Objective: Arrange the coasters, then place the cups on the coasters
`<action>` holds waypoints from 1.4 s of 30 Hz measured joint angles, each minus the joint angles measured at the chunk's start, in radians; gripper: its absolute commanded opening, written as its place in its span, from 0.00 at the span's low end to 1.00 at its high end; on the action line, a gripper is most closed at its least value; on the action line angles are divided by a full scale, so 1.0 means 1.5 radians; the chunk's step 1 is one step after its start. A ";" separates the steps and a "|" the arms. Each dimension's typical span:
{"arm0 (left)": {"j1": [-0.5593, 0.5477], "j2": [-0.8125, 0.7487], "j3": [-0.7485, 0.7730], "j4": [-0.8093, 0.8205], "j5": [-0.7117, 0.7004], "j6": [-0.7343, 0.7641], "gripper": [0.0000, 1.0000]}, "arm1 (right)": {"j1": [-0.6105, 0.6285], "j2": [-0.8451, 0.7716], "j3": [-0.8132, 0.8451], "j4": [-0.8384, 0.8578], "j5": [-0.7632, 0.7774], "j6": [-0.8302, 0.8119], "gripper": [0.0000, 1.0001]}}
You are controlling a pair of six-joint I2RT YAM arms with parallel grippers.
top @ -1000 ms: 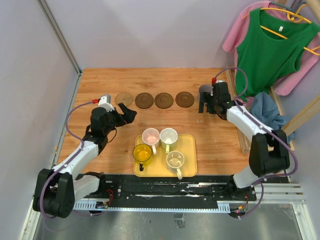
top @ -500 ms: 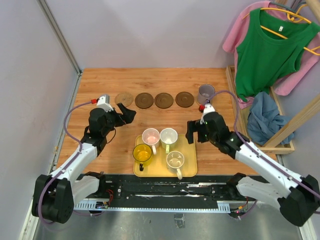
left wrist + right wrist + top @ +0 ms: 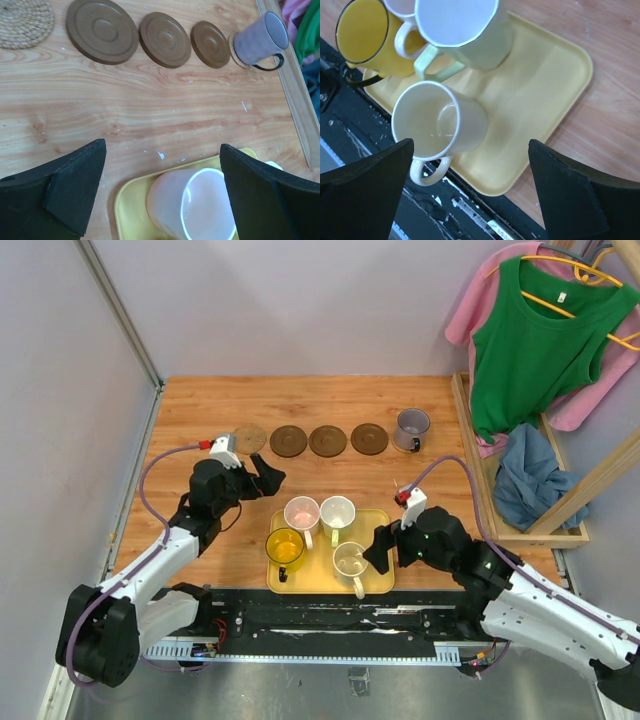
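The yellow tray [image 3: 375,520] near centre holds four upright cups [image 3: 338,510]; the grey-purple cup [image 3: 411,427] stands on the rightmost of the far coasters [image 3: 328,440]. Both grippers gape wide, empty — the right gripper [image 3: 385,552] at the tray's right edge with the cream cup [image 3: 350,559] just to its left, the left gripper [image 3: 268,476] just far-left of the pink cup [image 3: 301,512], four coasters bare beyond.

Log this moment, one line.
coasters: five in row | grey-purple cup: on right-end coaster | yellow tray: four cups | left hand: open, facing pink cup | right hand: open, facing cream cup
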 measured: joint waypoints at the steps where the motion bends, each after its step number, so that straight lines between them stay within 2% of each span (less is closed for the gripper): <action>1: -0.009 0.000 0.000 -0.001 -0.004 0.001 1.00 | 0.014 -0.001 -0.001 0.000 0.000 0.005 0.99; 8: -0.070 0.001 0.000 -0.008 -0.022 0.003 1.00 | 0.131 0.058 0.001 0.000 0.051 0.033 0.99; 13: -0.089 0.000 0.000 -0.016 -0.028 0.003 1.00 | 0.224 0.149 0.014 -0.015 0.124 0.064 0.99; 20: -0.095 -0.017 -0.014 -0.020 -0.034 0.003 1.00 | 0.302 0.254 0.068 -0.041 0.211 0.118 1.00; 28: -0.095 -0.022 -0.025 -0.020 -0.034 0.003 1.00 | 0.356 0.393 0.130 -0.087 0.286 0.180 0.85; 32: -0.096 -0.029 -0.032 -0.021 -0.034 0.003 1.00 | 0.377 0.444 0.159 -0.114 0.302 0.201 0.68; 35: -0.096 -0.036 -0.036 -0.020 -0.034 0.003 1.00 | 0.387 0.459 0.162 -0.126 0.307 0.216 0.49; 38: -0.096 -0.042 -0.041 -0.020 -0.034 0.002 1.00 | 0.394 0.463 0.162 -0.138 0.309 0.234 0.23; 41: -0.096 -0.043 -0.043 -0.020 -0.034 0.002 1.00 | 0.396 0.462 0.162 -0.144 0.314 0.252 0.02; 42: -0.096 -0.043 -0.044 -0.020 -0.034 0.002 1.00 | 0.395 0.461 0.161 -0.143 0.314 0.253 0.01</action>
